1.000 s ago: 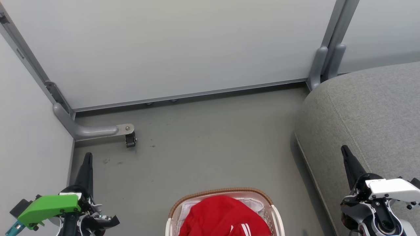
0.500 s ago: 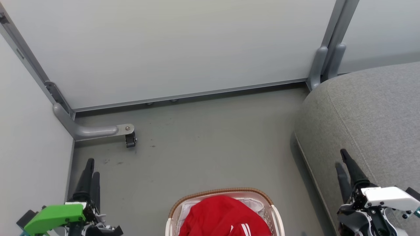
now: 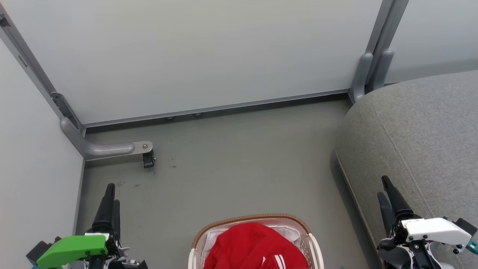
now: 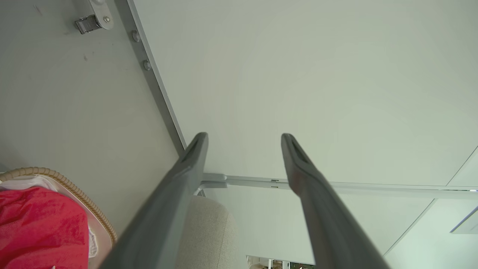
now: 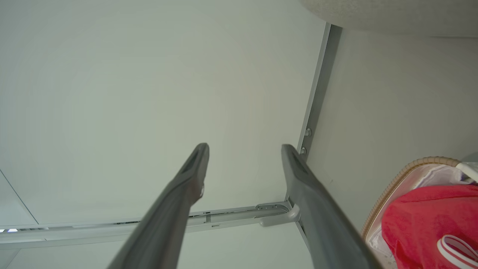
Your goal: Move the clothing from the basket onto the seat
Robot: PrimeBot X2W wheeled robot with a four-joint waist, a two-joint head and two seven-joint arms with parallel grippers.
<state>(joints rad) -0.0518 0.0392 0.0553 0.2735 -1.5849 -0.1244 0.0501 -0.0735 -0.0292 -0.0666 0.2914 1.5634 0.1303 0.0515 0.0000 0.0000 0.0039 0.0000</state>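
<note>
Left gripper (image 3: pixel 113 194) and right gripper (image 3: pixel 382 186) are both splayed wide, holding nothing. Between them sits the clothing (image 3: pixel 254 246), a crumpled bright red heap with white stripes, piled in the cream basket (image 3: pixel 257 217) with its brown woven rim. Grey seat (image 3: pixel 422 130) is right by the right gripper.

clothing (image 3: pixel 250 244) in basket (image 3: pixel 254 216) on floor (image 3: pixel 231 168), seat (image 3: pixel 422 130) to its right, wall panel (image 3: pixel 205 56) behind
</note>
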